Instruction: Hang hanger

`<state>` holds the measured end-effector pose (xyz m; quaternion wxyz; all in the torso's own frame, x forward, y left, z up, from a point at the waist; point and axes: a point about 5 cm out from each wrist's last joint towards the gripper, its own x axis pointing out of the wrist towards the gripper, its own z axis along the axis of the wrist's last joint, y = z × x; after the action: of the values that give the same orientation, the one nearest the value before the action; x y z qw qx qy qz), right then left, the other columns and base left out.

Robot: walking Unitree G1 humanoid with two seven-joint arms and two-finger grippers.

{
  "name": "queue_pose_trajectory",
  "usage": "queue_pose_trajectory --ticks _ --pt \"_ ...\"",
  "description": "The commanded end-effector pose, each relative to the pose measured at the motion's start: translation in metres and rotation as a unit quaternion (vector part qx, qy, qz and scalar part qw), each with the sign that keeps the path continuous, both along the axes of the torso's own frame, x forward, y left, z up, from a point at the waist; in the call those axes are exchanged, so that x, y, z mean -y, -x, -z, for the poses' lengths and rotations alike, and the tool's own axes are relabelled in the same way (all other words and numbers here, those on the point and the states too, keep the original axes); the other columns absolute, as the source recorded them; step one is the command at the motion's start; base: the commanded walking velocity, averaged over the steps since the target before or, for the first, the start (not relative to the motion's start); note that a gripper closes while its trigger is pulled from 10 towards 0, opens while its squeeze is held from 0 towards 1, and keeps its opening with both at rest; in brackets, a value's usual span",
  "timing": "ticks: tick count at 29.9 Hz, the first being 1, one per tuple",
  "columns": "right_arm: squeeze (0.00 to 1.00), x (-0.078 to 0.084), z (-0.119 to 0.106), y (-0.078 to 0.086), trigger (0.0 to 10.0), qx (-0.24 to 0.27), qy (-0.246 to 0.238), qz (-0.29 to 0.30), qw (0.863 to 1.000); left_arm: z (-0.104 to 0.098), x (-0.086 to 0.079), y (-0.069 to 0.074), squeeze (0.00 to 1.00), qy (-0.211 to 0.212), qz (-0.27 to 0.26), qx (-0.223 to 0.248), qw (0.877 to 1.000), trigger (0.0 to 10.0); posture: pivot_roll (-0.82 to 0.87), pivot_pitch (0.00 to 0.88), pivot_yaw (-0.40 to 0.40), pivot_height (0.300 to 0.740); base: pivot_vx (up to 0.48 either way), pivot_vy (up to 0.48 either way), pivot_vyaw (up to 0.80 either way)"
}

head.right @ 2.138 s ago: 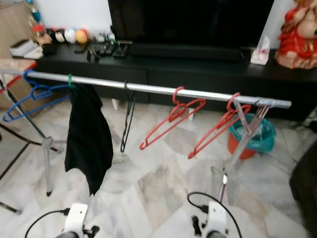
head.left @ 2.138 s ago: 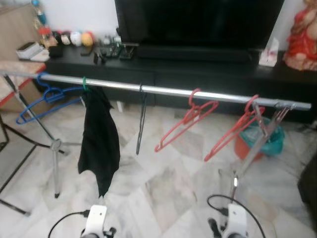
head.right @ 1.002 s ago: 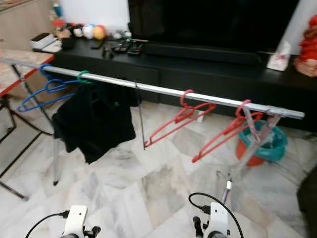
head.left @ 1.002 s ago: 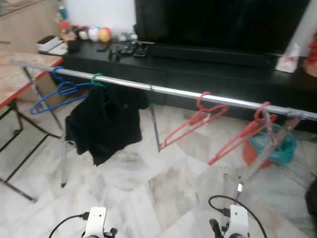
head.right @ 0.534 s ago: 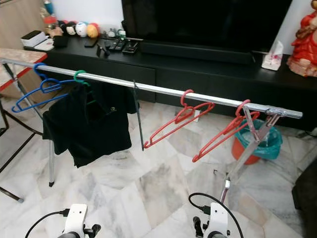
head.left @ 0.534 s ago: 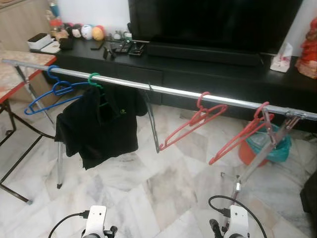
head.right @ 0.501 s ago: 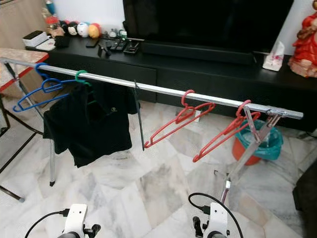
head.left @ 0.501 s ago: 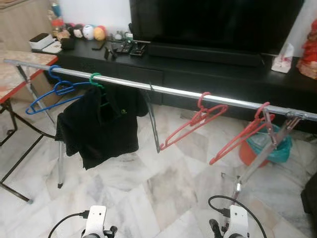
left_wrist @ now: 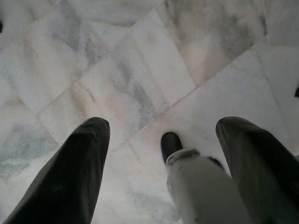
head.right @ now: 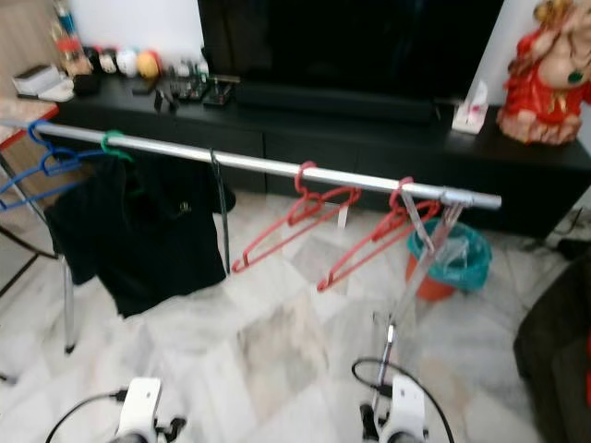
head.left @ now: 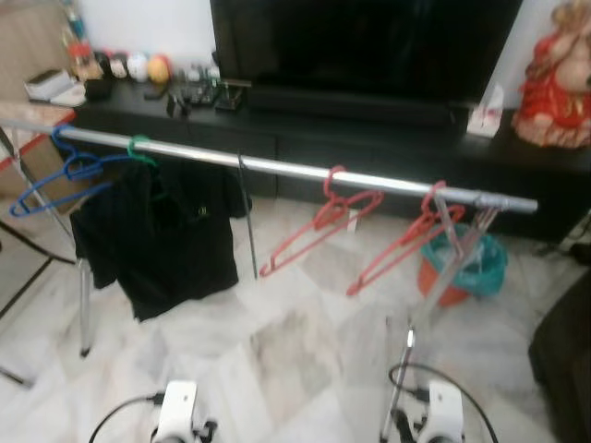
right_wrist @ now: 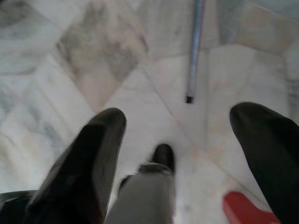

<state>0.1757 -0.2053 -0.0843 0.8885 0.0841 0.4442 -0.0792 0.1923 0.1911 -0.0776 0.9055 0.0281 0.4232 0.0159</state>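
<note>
While both arms hang low at the bottom of the head views, the rail (head.left: 295, 171) runs across the room in front of the robot, from the left side toward the right, in front of a black TV cabinet (head.left: 369, 152). On the rail hang, from left to right, a blue hanger (head.left: 55, 180), a green hanger (head.left: 140, 148) that carries a black shirt (head.left: 152, 235), a thin dark hanger (head.left: 249, 221) seen edge-on, and two red hangers (head.left: 319, 221) (head.left: 397, 245). All hooks sit over the rail, so I judge that the hanging is already done, or that the next hanger is somewhere I cannot see.

The left gripper (left_wrist: 163, 154) points down at the marble floor (left_wrist: 140, 70); its jaws are spread wide and hold nothing. The right gripper (right_wrist: 182, 140) also points at the floor, with jaws apart and empty; a metal leg of the stand (right_wrist: 194, 51) is ahead of it and something red (right_wrist: 245, 210) lies near one finger.

The rail is well above and ahead of both grippers, and its long axis goes across the robot's front. The right arm is nearer to the red hangers, the left arm nearer to the shirt.
</note>
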Motion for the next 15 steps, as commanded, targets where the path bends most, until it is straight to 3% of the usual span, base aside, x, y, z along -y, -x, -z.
queue_pose_trajectory --ticks 1,6,11,12,13,15 --pt "0.00 -0.001 -0.001 -0.003 10.0 0.003 0.000 -0.002 1.000 -0.001 -0.005 0.000 0.00 -0.010 -0.002 0.004 1.000 10.0 -0.03 0.000 -0.007 0.740 0.000 0.000 0.00" --pt "0.00 -0.001 -0.001 -0.003 10.0 0.002 0.001 -0.003 1.000 -0.003 -0.006 -0.002 0.00 -0.022 -0.003 0.024 0.999 10.0 -0.02 0.000 -0.007 0.740 0.000 0.000 0.00" --pt "0.00 0.000 -0.001 -0.002 10.0 0.003 0.001 -0.002 1.000 -0.009 -0.008 -0.006 0.00 -0.048 -0.015 0.073 0.996 10.0 -0.03 0.000 -0.004 0.740 0.000 0.000 0.00" --pt "0.00 0.000 -0.001 -0.002 10.0 0.002 0.002 -0.001 1.000 -0.042 -0.028 -0.041 0.00 -0.083 -0.013 0.184 0.979 10.0 -0.03 0.000 -0.004 0.740 0.000 0.000 0.00" --pt "0.00 0.001 -0.001 -0.002 10.0 0.002 0.002 -0.001 1.000 -0.057 -0.037 -0.053 0.00 -0.098 -0.016 0.228 0.969 10.0 -0.02 0.000 -0.007 0.740 0.000 0.000 0.00" --pt "0.00 0.001 -0.001 -0.002 10.0 0.001 0.003 -0.002 1.000 -0.075 -0.047 -0.062 0.00 -0.109 -0.030 0.286 0.952 10.0 -0.02 0.000 -0.008 0.740 0.000 0.000 0.00"
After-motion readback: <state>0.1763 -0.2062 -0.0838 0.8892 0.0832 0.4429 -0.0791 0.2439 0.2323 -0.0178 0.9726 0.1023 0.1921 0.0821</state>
